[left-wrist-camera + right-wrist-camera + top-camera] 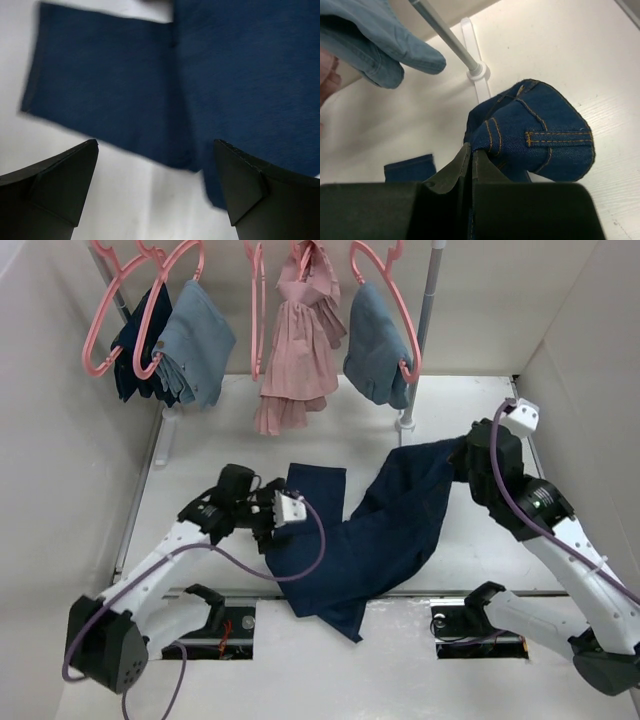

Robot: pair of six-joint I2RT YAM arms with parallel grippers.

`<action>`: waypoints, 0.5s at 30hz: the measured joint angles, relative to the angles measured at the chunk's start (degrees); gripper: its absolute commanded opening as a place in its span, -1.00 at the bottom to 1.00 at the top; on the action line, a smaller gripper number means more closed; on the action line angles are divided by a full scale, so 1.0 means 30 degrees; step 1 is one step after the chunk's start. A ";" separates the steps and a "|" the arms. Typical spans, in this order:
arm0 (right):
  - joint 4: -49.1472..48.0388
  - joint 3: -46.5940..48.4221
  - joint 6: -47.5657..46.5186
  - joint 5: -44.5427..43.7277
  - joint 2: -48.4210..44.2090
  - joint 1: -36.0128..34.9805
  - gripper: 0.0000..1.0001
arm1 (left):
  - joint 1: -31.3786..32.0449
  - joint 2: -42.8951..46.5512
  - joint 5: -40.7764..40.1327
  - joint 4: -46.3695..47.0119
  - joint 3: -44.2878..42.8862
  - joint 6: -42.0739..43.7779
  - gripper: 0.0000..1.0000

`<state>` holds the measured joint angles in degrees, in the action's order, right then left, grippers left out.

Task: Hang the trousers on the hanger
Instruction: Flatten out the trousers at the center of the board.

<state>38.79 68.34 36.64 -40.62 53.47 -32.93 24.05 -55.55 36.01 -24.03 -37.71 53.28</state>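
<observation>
Top external: trousers (390,530) are lying spread across the table (200,455) between the two arms. One leg is running up and left, and the other end is rising toward the right arm.
Left gripper: left gripper (272,530) is positioned at the left edge of the trousers, over the leg nearest it. Its jaws are standing wide apart and holding nothing.
Left wrist: left gripper (156,145) is pointing down at navy cloth. The trousers (150,85) are filling the upper part of the view, and their lower edge is crossing the gap between the two fingers (60,185). White table is showing on the near side. Picture is blurred, so can't tell whether it is touching the cloth.
Right gripper: right gripper (470,455) is sitting at the far right end of the trousers, jaws pressed together and pinching the cloth.
Right wrist: right gripper (471,157) is gripping the stitched waistband end of the trousers (540,135), which is bunching up just past the fingertips, lifted off the table.
Hanger: hanger (93,350) is hanging on the rail at the back left, well apart from the trousers and from both grippers.
Rail neighbours: light denim garments (195,340) and a pink dress (295,350) are hanging from similar pink hangers. The pole (445,35) is standing just behind the right gripper.
</observation>
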 measured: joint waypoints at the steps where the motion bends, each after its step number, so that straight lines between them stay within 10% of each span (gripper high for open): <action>1: 0.0000 0.0000 0.0189 0.0036 0.0262 0.0036 -1.00 | 0.0845 -0.0627 -0.0080 -0.0328 -0.0248 0.0240 1.00; 10: -0.0095 -0.1377 0.0532 0.1020 0.1122 0.0124 -1.00 | 0.2732 -0.4903 -0.0605 -0.3497 -0.1588 0.4291 0.72; 15: -0.0364 -0.2193 0.0437 0.1435 0.0466 0.0765 -1.00 | 0.3774 -0.5377 -0.1253 -0.5056 -0.1588 0.5719 -0.96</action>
<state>37.69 61.76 37.95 -36.32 54.87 -30.63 35.38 -71.68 32.25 -39.20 -42.48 70.43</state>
